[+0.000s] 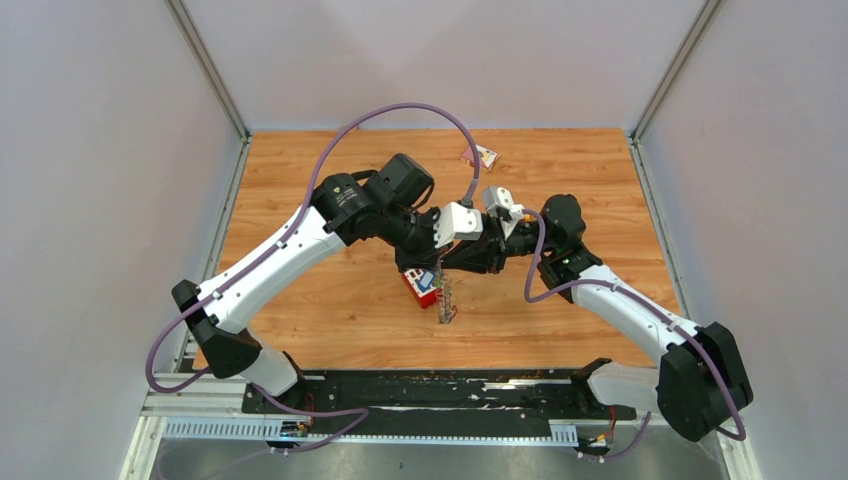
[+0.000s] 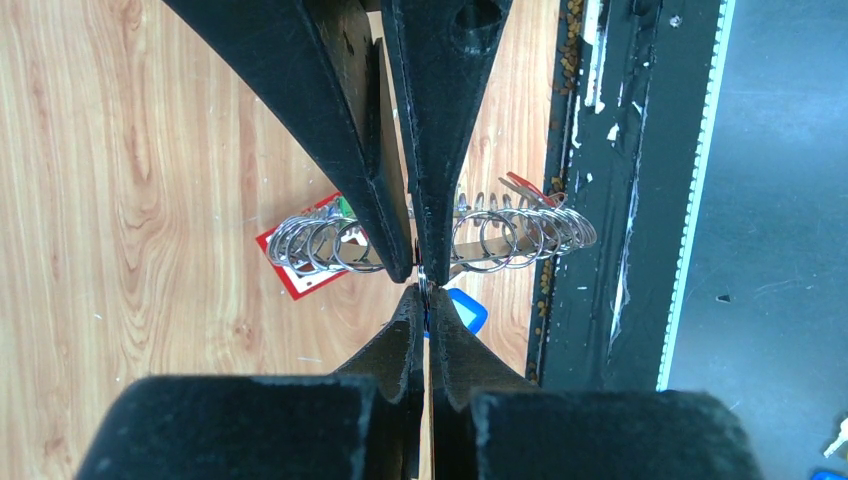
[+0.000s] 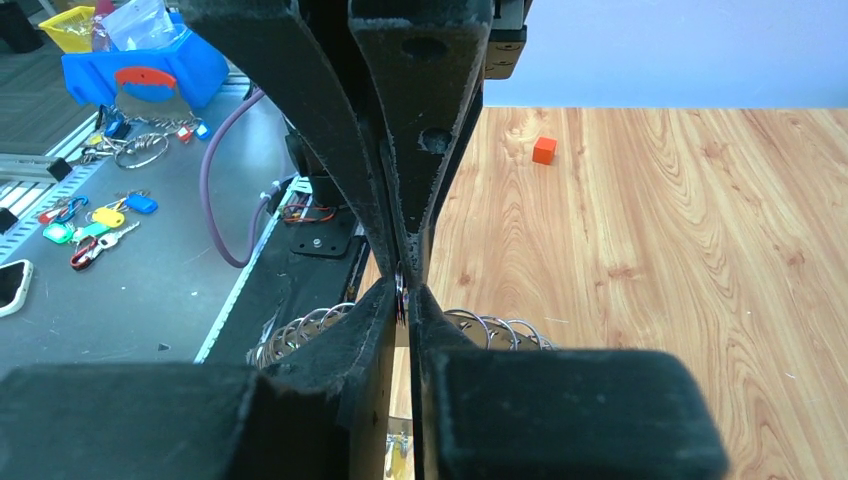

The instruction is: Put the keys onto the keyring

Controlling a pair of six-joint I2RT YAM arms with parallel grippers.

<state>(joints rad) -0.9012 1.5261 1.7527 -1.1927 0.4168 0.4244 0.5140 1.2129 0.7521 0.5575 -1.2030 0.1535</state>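
The keyring (image 2: 500, 232) hangs edge-on over the table, a grey metal ring strung with several small wire loops (image 3: 497, 328). My left gripper (image 2: 424, 292) and right gripper (image 3: 401, 297) meet tip to tip above the table's middle. Both are shut on the same thin stretch of its rim. In the top view the ring (image 1: 446, 303) dangles under the joined fingertips. Small key tags show among the loops: green (image 2: 343, 206), red (image 2: 526, 186), and a blue one (image 2: 466, 309) just below. The keys' metal parts are too small to make out.
A red piece with a white face (image 2: 298, 276) lies on the wood under the ring (image 1: 421, 286). A small red-yellow item (image 1: 481, 156) sits near the far edge, and an orange cube (image 3: 544, 150) is on the wood. The black base rail (image 1: 440, 385) runs along the near edge.
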